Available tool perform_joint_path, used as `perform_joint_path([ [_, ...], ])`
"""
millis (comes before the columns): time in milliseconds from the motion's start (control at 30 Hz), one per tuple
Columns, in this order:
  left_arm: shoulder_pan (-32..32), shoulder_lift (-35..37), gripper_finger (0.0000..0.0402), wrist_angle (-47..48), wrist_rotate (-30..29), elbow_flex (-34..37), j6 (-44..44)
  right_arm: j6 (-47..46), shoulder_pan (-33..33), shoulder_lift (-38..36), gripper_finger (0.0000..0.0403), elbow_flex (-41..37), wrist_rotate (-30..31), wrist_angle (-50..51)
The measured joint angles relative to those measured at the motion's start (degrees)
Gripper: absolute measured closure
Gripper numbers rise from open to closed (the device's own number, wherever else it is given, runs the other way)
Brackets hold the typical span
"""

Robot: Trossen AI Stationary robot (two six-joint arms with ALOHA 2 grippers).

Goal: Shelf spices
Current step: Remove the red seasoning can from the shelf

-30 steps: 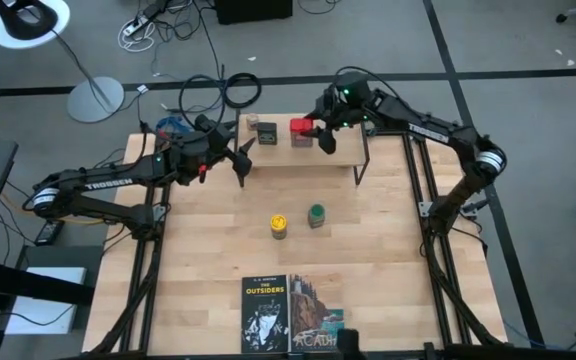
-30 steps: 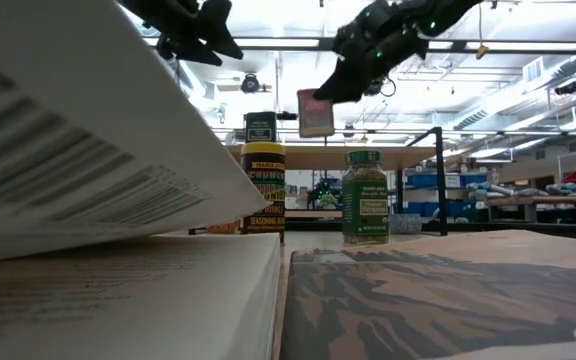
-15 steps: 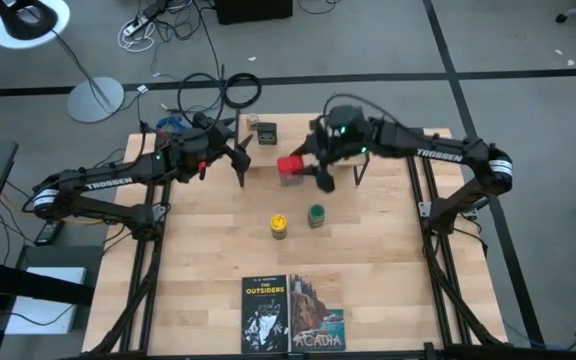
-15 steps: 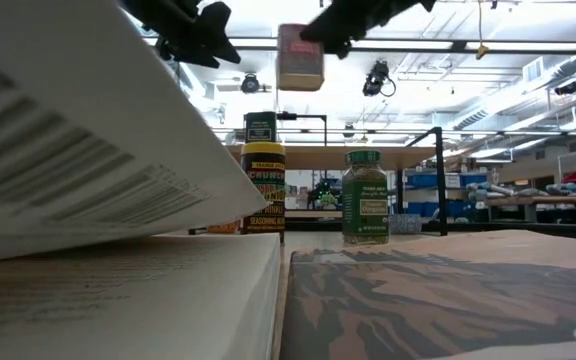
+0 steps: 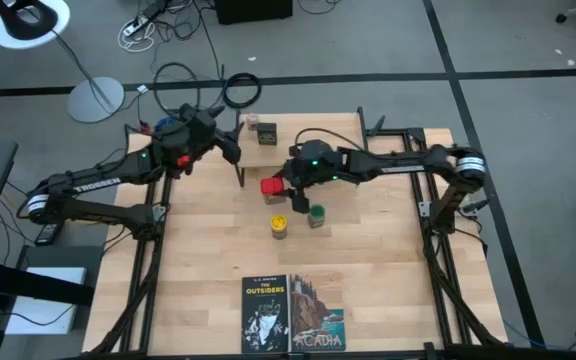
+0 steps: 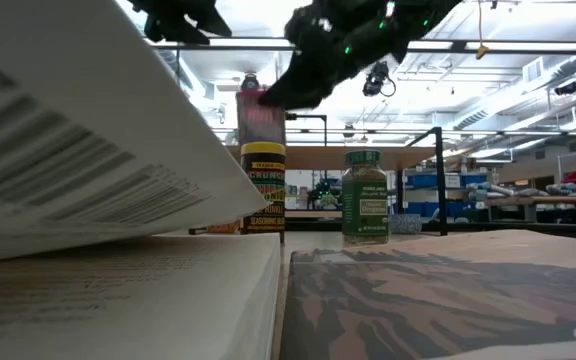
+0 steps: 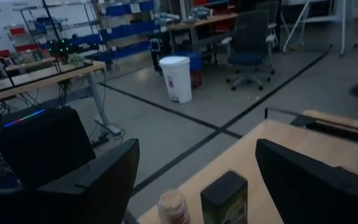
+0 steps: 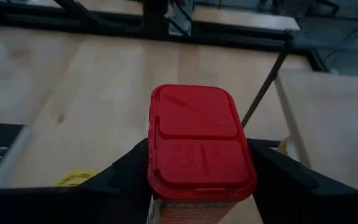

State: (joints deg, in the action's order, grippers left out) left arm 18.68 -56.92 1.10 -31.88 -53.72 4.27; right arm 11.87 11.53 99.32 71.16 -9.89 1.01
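Observation:
The red square tin [image 5: 271, 186] [image 6: 260, 118] hangs in my right gripper [image 5: 274, 188] over the table. It is just far of the yellow-lidded jar [image 5: 279, 227] [image 6: 263, 190] and left of the green-lidded jar [image 5: 316, 215] [image 6: 365, 197]; both jars stand upright on the tabletop. The dark grey tin [image 5: 267, 133] [image 7: 224, 198] and a small brown-lidded jar [image 7: 171, 206] stand on the left end of the shelf [image 5: 318, 138] [image 6: 408, 155]. My left gripper [image 5: 226, 145] [image 7: 197, 180] is open and hovers beside that end, pointing at those two. My right gripper pinches the red tin between its two fingers [image 8: 135, 163], one on each side of the body just under the lid [image 8: 201, 140]. It comes slanting down from the table's right. The tin is upright and lifted clear of table and shelf.
Two paperback books [image 5: 293, 314] lie at the table's near edge, one open right before the low camera [image 6: 118, 200]. Bare tabletop spreads left and right of the two jars. Cables and a lamp base lie on the floor beyond the far edge.
My right gripper, shut on the red tin, has carried it off the shelf toward the table's near-left and then down, to hang near the yellow-lidded jar. My left gripper has drawn back a little toward the far-left, still open.

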Motion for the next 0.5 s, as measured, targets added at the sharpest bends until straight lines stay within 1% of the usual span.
perform_joint_path([
  [167,0.0,1.5,0.0074,1.8,0.0,0.0,-0.4,0.2,0.5,5.8,0.0185,0.0,-0.4,-4.7],
  [267,0.0,1.8,0.0074,2.9,0.0,0.0,-0.9,0.3,0.8,8.5,0.0185,0.0,-0.6,-5.8],
  [500,0.0,2.0,0.0074,4.4,0.0,0.0,-1.5,0.7,0.9,10.9,0.0185,0.3,-0.2,-10.2],
])
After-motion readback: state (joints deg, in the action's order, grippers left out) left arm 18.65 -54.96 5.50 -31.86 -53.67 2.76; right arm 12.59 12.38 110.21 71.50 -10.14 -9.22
